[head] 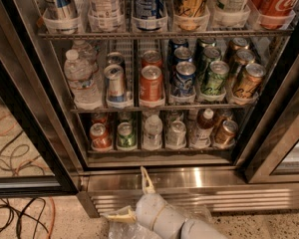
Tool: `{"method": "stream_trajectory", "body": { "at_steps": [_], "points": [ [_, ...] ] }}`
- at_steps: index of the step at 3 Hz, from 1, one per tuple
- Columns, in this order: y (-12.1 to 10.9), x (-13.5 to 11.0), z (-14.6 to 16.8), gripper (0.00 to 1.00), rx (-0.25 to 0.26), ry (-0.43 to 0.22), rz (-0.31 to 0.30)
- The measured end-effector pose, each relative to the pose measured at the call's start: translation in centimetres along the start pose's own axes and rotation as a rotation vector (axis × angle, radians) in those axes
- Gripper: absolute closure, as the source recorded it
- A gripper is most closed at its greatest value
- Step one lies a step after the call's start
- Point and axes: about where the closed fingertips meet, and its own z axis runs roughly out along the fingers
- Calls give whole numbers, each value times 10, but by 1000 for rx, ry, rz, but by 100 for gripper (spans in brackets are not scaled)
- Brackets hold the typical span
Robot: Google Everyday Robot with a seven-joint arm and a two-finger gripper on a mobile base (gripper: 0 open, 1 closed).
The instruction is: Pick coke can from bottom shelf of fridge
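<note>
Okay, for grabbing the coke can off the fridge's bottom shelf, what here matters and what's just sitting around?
For the job:
- coke can, far left of the bottom shelf
- fridge
- gripper, open, low before the fridge base

Just there:
- green can beside it
- water bottle, middle rack
- orange-red can
- floor cables

My gripper (125, 192) below the fridge's (199, 179) bottom shelf (159, 152)

The coke can (99, 136) stood at the left end of that shelf's front row, a second can (125, 136) just to its right. My gripper (fingers spread apart) hung lower, before the fridge's base, well apart from the coke can. Cables (25, 218) lay on the floor at left.
</note>
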Motion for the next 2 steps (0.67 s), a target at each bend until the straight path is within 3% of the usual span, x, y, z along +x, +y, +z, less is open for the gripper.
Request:
{"method": "stream_trajectory", "body": {
  "at_steps": [1, 2],
  "points": [
    [-14, -17, -1, 0, 46, -31, 0],
    [-14, -16, -1, 0, 46, -31, -1]
  ]
}}
